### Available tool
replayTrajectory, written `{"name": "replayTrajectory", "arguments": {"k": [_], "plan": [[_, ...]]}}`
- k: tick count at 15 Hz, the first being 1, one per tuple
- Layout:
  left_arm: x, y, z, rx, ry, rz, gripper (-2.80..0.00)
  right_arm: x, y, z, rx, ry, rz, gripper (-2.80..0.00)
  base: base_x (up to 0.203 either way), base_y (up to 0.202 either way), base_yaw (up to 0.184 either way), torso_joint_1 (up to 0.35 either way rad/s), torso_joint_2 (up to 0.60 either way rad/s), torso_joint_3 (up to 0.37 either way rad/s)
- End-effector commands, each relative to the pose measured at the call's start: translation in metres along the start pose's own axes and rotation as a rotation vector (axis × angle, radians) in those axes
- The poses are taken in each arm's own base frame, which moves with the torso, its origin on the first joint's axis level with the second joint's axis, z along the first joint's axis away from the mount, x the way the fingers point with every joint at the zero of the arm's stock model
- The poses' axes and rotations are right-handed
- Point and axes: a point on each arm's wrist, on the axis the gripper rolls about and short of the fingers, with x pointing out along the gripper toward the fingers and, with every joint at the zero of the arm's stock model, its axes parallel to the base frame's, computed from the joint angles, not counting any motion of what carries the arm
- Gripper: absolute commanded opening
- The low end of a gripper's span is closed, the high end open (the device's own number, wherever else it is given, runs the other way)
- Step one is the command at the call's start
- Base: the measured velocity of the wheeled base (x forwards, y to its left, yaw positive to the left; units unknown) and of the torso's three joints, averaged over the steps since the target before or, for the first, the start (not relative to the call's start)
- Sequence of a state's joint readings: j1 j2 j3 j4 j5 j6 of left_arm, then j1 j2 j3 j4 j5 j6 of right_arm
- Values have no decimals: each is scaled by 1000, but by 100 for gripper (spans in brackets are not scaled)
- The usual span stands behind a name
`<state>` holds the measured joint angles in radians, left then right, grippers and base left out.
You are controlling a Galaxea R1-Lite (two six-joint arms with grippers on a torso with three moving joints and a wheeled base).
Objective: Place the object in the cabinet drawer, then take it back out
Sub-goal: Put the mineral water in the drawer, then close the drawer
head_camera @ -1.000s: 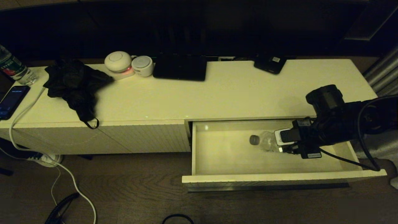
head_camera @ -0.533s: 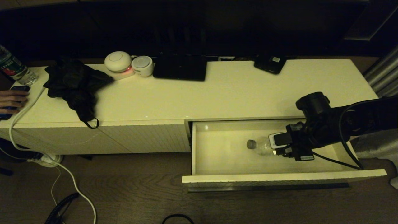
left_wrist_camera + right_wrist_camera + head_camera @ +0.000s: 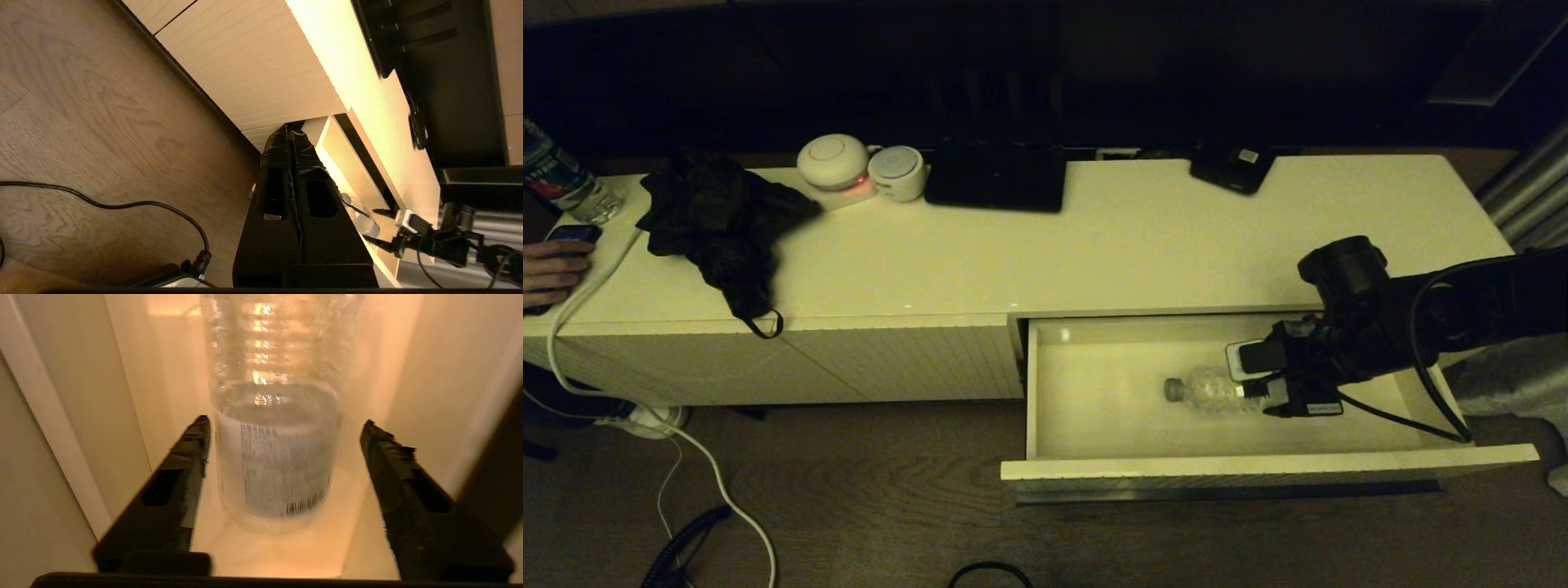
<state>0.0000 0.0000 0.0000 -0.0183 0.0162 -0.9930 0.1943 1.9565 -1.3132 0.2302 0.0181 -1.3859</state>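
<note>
The small clear water bottle (image 3: 1213, 390) lies on its side on the floor of the open cabinet drawer (image 3: 1258, 467), its grey cap (image 3: 1173, 389) pointing left. My right gripper (image 3: 1248, 391) reaches into the drawer from the right and is open. In the right wrist view its black fingers (image 3: 184, 457) stand on either side of the bottle's (image 3: 278, 457) labelled base end, with a clear gap on one side. The left gripper (image 3: 290, 127) is shut and empty, parked low over the floor beside the drawer (image 3: 343, 151). It does not show in the head view.
On the cabinet top lie a black cloth (image 3: 719, 229), two round white devices (image 3: 833, 161), a black tablet (image 3: 996, 178) and a dark device (image 3: 1232, 167). A red-green labelled bottle (image 3: 560, 180) and a hand on a phone (image 3: 551, 265) are at far left. Cables (image 3: 686, 457) cross the floor.
My right gripper has lowered the bottle leftward onto the drawer floor and opened off it. At the far left a hand has come onto the phone.
</note>
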Motion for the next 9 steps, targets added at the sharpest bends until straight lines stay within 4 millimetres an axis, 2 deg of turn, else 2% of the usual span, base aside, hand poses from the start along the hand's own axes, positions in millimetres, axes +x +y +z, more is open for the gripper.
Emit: {"name": "replayTrajectory", "arguments": {"k": [1, 3, 5, 9], "plan": [[0, 0, 0, -6, -1, -1, -280, -18, -4, 1, -10, -10, -42, 0, 0, 0, 0, 0, 0, 0], [0, 0, 0, -6, -1, -1, -280, -36, -8, 2, -9, -18, -85, 0, 0, 0, 0, 0, 0, 0], [0, 0, 0, -6, -1, -1, -280, -65, -9, 3, -10, -30, -148, 0, 0, 0, 0, 0, 0, 0], [0, 0, 0, -6, -1, -1, -280, -127, 7, -1, 18, -49, -260, 0, 0, 0, 0, 0, 0, 0]]}}
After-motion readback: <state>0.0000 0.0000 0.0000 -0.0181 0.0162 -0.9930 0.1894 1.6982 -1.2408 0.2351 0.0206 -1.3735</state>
